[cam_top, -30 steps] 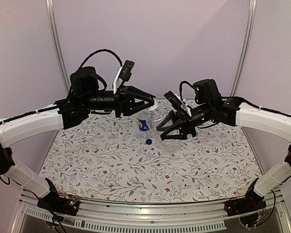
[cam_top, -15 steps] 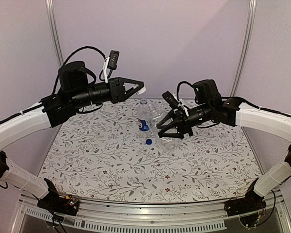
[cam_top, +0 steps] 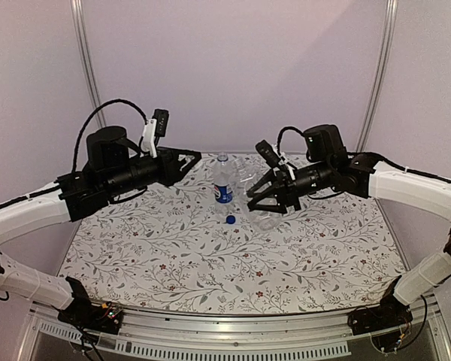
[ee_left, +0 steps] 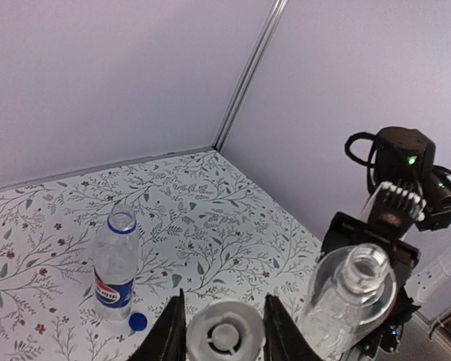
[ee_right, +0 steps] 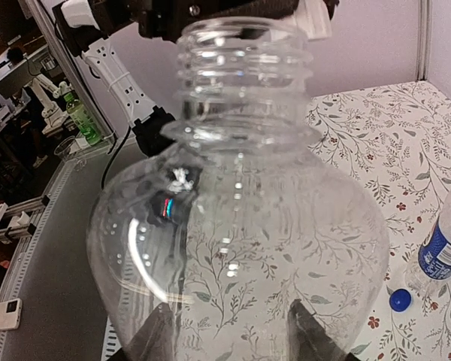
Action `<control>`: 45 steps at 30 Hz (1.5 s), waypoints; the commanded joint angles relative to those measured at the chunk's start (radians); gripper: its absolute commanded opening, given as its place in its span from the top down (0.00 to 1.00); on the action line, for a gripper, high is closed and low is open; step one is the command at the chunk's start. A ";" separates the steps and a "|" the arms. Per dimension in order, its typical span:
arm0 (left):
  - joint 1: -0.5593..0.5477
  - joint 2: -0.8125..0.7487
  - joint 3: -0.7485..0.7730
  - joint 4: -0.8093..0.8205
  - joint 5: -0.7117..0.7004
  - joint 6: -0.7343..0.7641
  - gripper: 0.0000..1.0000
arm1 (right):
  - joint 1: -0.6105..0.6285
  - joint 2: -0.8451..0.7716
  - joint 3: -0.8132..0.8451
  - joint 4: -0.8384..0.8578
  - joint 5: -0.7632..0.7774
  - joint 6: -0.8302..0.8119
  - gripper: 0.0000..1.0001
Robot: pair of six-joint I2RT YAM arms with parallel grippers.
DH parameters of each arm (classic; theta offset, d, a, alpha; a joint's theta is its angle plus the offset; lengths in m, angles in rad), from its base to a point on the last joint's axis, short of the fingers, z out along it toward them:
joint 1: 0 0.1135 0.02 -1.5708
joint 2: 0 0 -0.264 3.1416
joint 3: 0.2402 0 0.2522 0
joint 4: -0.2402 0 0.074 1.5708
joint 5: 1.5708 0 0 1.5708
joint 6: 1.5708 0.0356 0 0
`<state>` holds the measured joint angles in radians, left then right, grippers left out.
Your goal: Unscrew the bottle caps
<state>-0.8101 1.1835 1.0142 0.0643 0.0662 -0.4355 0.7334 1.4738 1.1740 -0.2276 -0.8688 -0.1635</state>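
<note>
1. Toward the far edge of the table (cam_top: 135, 256), about midway along it, the labelled bottle (cam_top: 223, 180) stands upright with its neck open. The blue cap (cam_top: 230, 220) lies on the cloth just beside it, on the near side.
2. Just right of that bottle, the right gripper (cam_top: 261, 203) has its jaws clamped round the belly of the clear bottle (cam_top: 267, 219). The bottle is tilted with its bare neck toward the left arm. I cannot tell whether its base touches the table.
3. The left gripper (cam_top: 188, 159) has its jaws narrow, pinching the pale cap (ee_left: 225, 337) by its rim, closed top facing the wrist. The cap is in the air, well apart from the clear bottle's neck.
4. Both caps look to be off, so I judge the step in hand to be parking the pale cap. Done well, the gripper would come down over bare cloth on the left half, away from the labelled bottle and blue cap. It would open only when the cap is close to the surface, so it cannot roll off an edge. The right gripper should hold firm until the clear bottle is set upright.
5. The left arm reaches in from the near left corner, its gripper roughly level and pointing at the 2 bottles. The right arm reaches in from the near right corner, its gripper angled down and leftward.
</note>
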 commanded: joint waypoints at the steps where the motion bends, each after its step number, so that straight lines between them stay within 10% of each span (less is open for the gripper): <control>1: 0.008 -0.033 -0.150 0.038 -0.159 0.054 1.00 | -0.013 -0.063 -0.008 0.053 0.026 0.025 0.52; 13: 0.023 0.132 -0.409 0.269 -0.295 0.046 0.91 | -0.015 -0.070 -0.022 0.086 0.006 0.043 0.50; 38: 0.060 0.567 -0.383 0.414 -0.313 0.087 0.92 | -0.016 -0.075 -0.046 0.085 0.004 0.039 0.50; 45: 0.060 0.586 -0.381 0.402 -0.306 0.083 0.76 | -0.016 -0.072 -0.050 0.085 0.003 0.038 0.50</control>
<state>-0.7643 1.7550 0.6201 0.4549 -0.2474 -0.3618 0.7238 1.4200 1.1328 -0.1638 -0.8513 -0.1268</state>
